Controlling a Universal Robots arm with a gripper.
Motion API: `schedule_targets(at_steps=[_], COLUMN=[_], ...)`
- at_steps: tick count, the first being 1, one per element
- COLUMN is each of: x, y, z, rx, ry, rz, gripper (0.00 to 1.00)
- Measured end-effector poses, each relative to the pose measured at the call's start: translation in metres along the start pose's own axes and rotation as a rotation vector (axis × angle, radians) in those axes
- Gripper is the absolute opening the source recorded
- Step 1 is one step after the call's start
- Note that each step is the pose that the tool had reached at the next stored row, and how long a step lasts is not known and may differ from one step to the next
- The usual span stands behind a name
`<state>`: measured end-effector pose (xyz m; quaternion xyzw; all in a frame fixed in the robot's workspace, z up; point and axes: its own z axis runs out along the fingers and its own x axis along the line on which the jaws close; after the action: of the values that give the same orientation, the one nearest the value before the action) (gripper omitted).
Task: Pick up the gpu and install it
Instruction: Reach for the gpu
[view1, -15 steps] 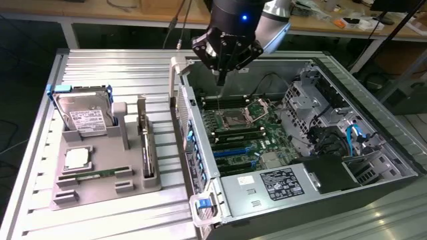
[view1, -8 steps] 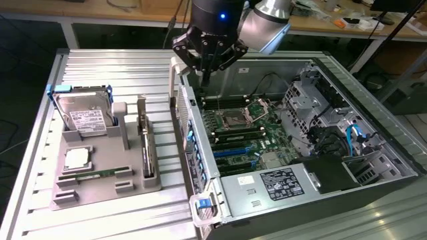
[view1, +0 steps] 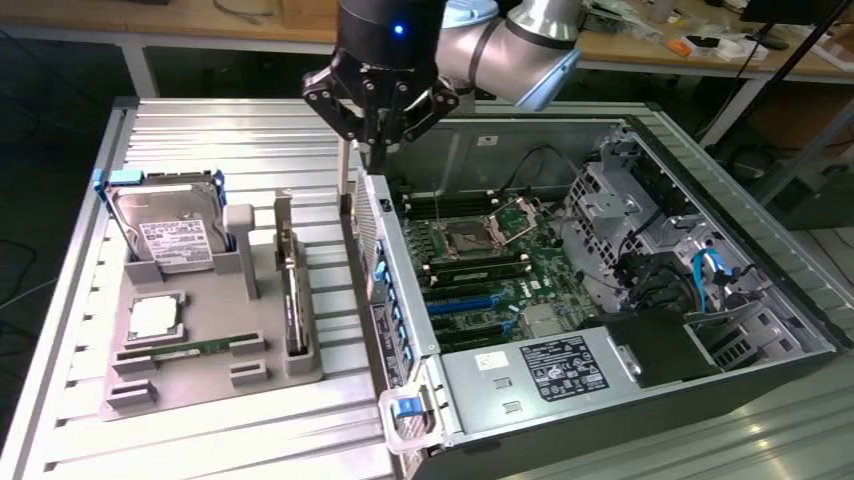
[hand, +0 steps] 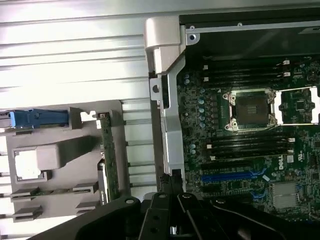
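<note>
Black claw (view1: 378, 150) pressed together, holding nothing, above the slotted rear wall of the open computer case (view1: 561, 300). Thin dark gpu card (view1: 295, 300) stands on edge in the grey plastic holder (view1: 200, 370), mid-tabletop (view1: 214, 130), just beside that wall.

Your exterior view sits high and well back from the jaws, angled down over the bench (view1: 214, 130), while your wrist view looks straight down from just behind the jaws, close in; both share the case wall (view1: 380, 262) and motherboard (view1: 483, 268) below them.
</note>
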<state>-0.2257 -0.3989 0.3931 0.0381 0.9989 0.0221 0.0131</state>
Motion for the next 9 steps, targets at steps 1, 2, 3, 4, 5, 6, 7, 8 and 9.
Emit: schedule_targets(at_steps=[1,2,3,4,5,6,7,8,9], x=[0.005,0.012,0.019,0.025,0.034,0.038,0.043,0.047,0.052], y=[-0.0004,-0.0010,-0.0015,-0.0020,-0.0026,-0.0029,-0.0033,-0.0036,-0.0040], z=[-0.0001,-0.0002,-0.0003,-0.0003,-0.0005,-0.0006,-0.0006,-0.0006,-0.0006], rx=[0.0000,0.0000,0.0000,-0.0001,0.0000,0.0001,0.0000,-0.0001,0.0000], ry=[0.0000,0.0000,-0.0001,-0.0001,0.0000,0.0000,0.0000,-0.0001,-0.0001], rz=[0.000,0.000,0.000,0.000,0.000,0.000,0.000,0.000,0.000], gripper=[0.11,0.11,0.11,0.11,0.11,0.11,0.11,0.11,0.11])
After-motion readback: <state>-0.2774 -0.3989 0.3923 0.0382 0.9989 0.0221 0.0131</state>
